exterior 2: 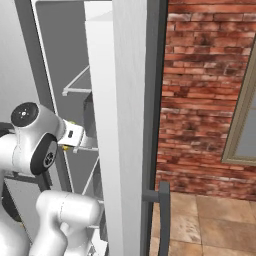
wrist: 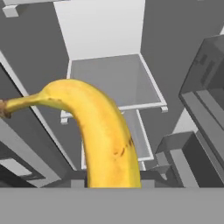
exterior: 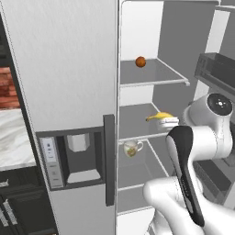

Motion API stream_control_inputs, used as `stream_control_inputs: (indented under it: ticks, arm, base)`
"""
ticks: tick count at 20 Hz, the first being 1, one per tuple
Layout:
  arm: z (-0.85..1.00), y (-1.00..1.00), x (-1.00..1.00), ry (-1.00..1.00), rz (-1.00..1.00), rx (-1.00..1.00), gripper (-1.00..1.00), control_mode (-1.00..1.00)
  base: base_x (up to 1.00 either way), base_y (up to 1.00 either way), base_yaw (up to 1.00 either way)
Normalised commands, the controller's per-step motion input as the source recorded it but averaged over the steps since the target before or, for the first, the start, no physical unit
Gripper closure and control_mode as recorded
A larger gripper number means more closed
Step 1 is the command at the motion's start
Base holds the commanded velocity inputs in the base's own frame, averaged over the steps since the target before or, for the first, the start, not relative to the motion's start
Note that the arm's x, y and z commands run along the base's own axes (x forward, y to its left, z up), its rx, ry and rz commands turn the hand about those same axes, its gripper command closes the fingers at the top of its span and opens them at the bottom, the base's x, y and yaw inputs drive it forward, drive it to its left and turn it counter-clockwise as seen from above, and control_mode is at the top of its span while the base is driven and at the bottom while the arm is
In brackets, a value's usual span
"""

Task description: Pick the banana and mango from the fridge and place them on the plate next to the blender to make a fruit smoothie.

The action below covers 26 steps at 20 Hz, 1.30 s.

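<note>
Hand [exterior: 170, 121] grasps banana [exterior: 159, 116] above the middle shelf [exterior: 137, 124] inside the open fridge [exterior: 69, 69] (mango [exterior: 140, 62] sits one shelf higher, cup [exterior: 132, 148] below).

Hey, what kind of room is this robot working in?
Most likely a home kitchen, rendered. A tall grey fridge stands open with glass shelves holding a mango and a cup; the gripper holds a banana. A brick wall stands beside it.
</note>
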Motion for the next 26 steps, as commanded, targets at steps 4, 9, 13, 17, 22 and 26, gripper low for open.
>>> stream_control_inputs:
  ticks: [4,9,13,17,22,26]
  arm:
    - [-0.01,0.0,-0.52,0.0,0.02,0.0,1.0,-1.0]
    - [-0.03,0.08,-0.51,0.01,0.07,0.0,1.0,-1.0]
    - [-0.03,0.05,-0.14,0.0,0.05,0.0,1.0,1.0]
    - [0.0,0.0,0.0,0.0,0.0,0.0,1.0,1.0]
    - [0.0,0.0,0.0,0.0,0.0,0.0,1.0,1.0]
    - [0.0,0.0,0.0,0.0,0.0,0.0,1.0,1.0]
  base:
    - [0.0,0.0,0.0]
    - [0.0,0.0,0.0]
    - [-0.34,0.3,0.2]
    - [-0.49,0.53,0.67]
    - [-0.21,0.36,0.97]
    - [0.0,0.56,0.94]
